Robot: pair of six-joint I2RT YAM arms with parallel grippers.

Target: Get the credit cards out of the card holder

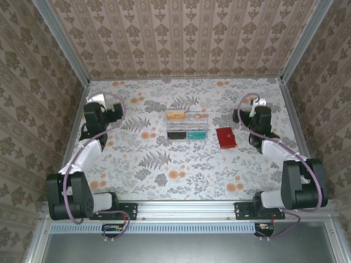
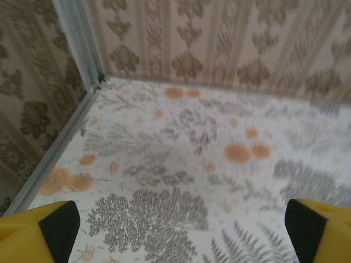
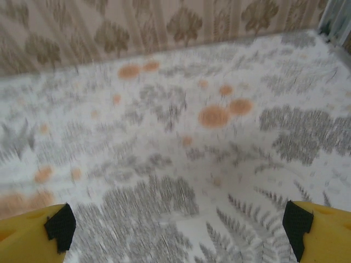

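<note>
Left arm: elbow bent, wrist at the far left of the table [image 1: 164, 175]. Left gripper [image 2: 181, 233]: jaws wide apart, nothing between them, over the bare floral surface. Right arm: same pose at the far right. Right gripper [image 3: 178, 230]: jaws wide apart, nothing between them. Card holder [image 1: 226, 137]: closed, lying flat, just right of the clear tray [image 1: 186, 125], near the right arm's wrist. Tray compartments hold orange, black and teal items.

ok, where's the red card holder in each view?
Top external: card holder right of centre, just right of the clear tray, a gap between.
Left wrist: camera faces the far-left corner post, floral tablecloth below.
Right wrist: camera faces tablecloth and back wall.
Shared landmark: seam where tablecloth meets back wall.
</note>
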